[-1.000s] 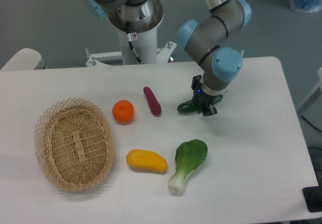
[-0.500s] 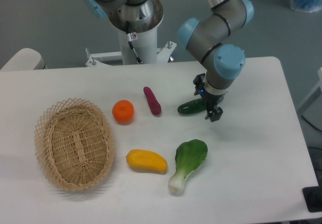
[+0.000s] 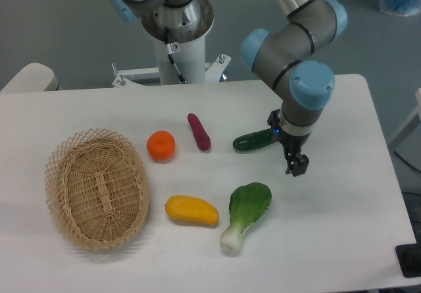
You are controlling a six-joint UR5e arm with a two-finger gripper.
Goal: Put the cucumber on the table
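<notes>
Cucumber first: the small, dark green, glossy cucumber (image 3: 253,141) now lies flat on the large white tabletop (image 3: 342,207), between the slim purple vegetable (image 3: 198,132) and my arm, and nothing of mine touches it. My two-finger gripper (image 3: 295,163) has let go and sits to the right of it and slightly nearer the camera, its dark fingers spread with nothing between them.

A second ago those fingers were still closed around the cucumber's middle. Half a second ago they had parted but hung right beside it. Now the wrist has swung clear to the right, and the cucumber has stayed where I set it, barely shifting.

I judge the placing done; what remains is only to draw the arm away without brushing the light-green leafy bok choy (image 3: 245,214) that lies just below my fingers.
</notes>
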